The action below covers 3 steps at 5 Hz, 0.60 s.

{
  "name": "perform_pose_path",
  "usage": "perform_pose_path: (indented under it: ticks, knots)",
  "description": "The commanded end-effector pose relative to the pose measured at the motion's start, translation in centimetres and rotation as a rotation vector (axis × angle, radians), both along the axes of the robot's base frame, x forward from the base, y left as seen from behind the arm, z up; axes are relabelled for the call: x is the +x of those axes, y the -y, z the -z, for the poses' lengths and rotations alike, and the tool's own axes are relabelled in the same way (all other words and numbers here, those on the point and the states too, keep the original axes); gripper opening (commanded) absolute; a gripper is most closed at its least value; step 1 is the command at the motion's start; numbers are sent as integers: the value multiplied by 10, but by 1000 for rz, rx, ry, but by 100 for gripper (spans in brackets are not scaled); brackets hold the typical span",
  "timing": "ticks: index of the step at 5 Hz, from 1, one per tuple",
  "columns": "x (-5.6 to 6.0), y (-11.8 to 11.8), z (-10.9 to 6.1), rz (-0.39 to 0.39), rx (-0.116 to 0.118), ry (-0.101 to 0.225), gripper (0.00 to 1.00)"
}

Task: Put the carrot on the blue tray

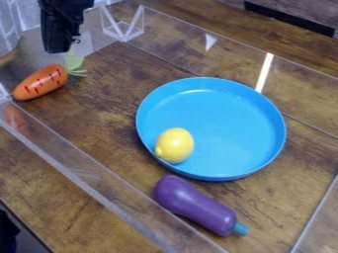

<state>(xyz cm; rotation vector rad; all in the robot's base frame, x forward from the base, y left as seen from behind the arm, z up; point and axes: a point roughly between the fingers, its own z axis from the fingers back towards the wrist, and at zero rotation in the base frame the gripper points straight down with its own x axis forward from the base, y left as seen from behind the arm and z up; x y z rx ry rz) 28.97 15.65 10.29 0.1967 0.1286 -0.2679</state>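
Note:
The carrot (40, 82) is a small orange toy with a green leafy top, lying on its side on the wooden table at the far left. My gripper (55, 46) hangs above and just behind it, pointing down, with a gap between it and the carrot. It holds nothing, and its dark fingers blend together, so I cannot tell how wide the jaws stand. The blue tray (235, 114) is a large round dish in the middle of the table, well to the right of the carrot.
A yellow lemon (173, 144) sits inside the tray near its front left rim. A purple eggplant (196, 206) lies on the table in front of the tray. A low clear plastic wall (79, 168) borders the table's front left.

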Motion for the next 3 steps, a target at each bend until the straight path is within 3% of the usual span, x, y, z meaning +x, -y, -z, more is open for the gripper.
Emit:
perform_pose_path:
  ticks: [1,3]
  knots:
    - [10,-8,-2,19,13,47,100]
    - [14,-29,22,65,-1,47,100]
